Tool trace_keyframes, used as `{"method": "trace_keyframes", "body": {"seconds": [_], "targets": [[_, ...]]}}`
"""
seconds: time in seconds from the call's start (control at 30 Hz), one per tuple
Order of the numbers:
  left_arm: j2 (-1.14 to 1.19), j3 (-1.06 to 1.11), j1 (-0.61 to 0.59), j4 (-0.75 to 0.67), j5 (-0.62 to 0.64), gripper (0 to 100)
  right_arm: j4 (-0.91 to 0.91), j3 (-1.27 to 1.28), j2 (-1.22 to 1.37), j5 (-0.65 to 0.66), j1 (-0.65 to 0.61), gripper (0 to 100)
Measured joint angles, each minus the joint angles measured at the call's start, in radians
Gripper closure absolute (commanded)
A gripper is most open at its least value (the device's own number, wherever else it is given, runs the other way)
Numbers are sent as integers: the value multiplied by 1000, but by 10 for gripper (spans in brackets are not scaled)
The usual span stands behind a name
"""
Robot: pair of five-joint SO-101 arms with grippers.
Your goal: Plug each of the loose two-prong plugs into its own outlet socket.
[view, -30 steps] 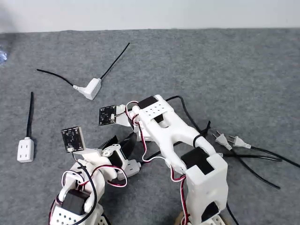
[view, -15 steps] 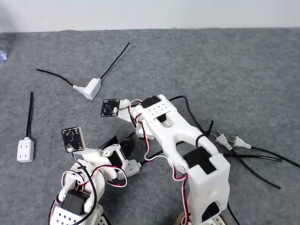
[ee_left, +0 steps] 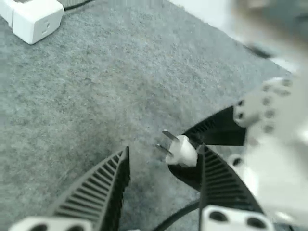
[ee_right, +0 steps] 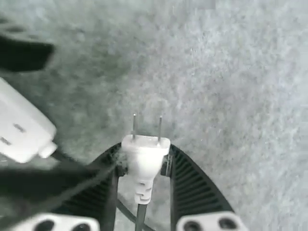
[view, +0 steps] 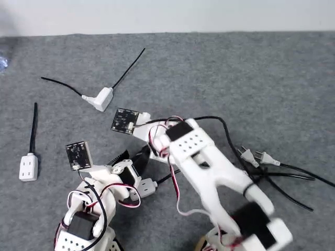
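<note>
My right gripper (ee_right: 143,166) is shut on a white two-prong plug (ee_right: 144,150), prongs pointing away over the grey carpet. The same plug (ee_left: 181,151) hangs between the fingers of my open left gripper (ee_left: 163,180), close to one finger and not gripped. In the high view both wrists meet at the lower middle, by the left gripper (view: 132,158). A white outlet socket (view: 102,98) lies at the back left, and a second socket (view: 29,167) at the far left. Two more loose plugs (view: 255,156) lie at the right on black cables.
Black cables (view: 285,180) trail across the carpet at the right and run under the right arm (view: 209,167). Thin black leads run from both sockets. One socket (ee_left: 33,19) lies ahead of the left wrist. A white part of the other arm (ee_right: 21,132) sits beside the held plug.
The right gripper has risen a little, barely shifting sideways, with the plug. The left arm has barely moved.
</note>
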Motion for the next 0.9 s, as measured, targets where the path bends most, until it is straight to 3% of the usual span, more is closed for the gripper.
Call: {"method": "trace_keyframes", "body": {"seconds": [0.53,0.9], "targets": [[-2,-17,0,-8,0,784,189,12,-304,-58,-172,990],[-2,-5,-2,-8,0,784,203,38,-358,-49,-189,990]]}}
